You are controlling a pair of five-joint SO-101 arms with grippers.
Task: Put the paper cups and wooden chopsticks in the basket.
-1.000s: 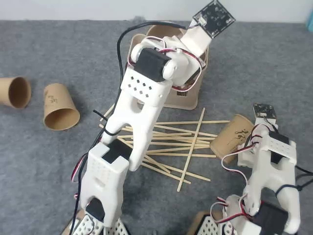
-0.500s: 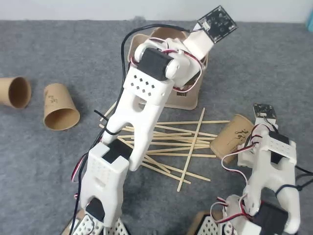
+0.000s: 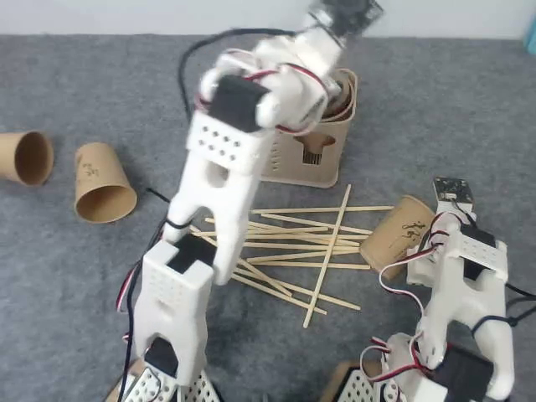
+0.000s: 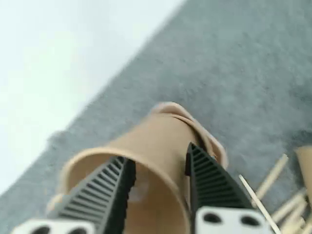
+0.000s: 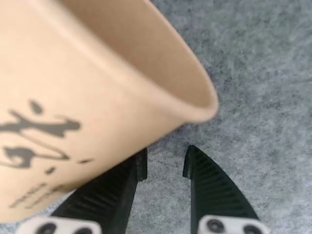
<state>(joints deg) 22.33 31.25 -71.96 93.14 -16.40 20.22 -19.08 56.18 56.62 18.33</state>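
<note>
A paper cup (image 4: 156,131) lies right under the left gripper (image 4: 161,156). The gripper's fingers are parted a moderate way and straddle the rim, one over the opening and one outside the wall. Whether either finger actually presses the cup is hard to tell, but it looks loose rather than clamped. In the high view the left arm (image 3: 222,167) stretches over the basket (image 3: 289,159), which stands at the far side of the grey mat (image 3: 469,109) with nested cups (image 3: 342,96) showing inside it. The chopsticks (image 3: 310,243) lie in a loose, crossed scatter on the mat just in front of the basket. At the right end of the scatter a second cup (image 3: 400,230) lies on its side. The right gripper (image 5: 163,158) is low just beside it, fingers a small way apart and holding nothing, with the cup's printed side overlapping one fingertip. Well off to the left, a third cup (image 3: 105,182) and a fourth cup (image 3: 25,157) lie near each other on the mat.
</note>
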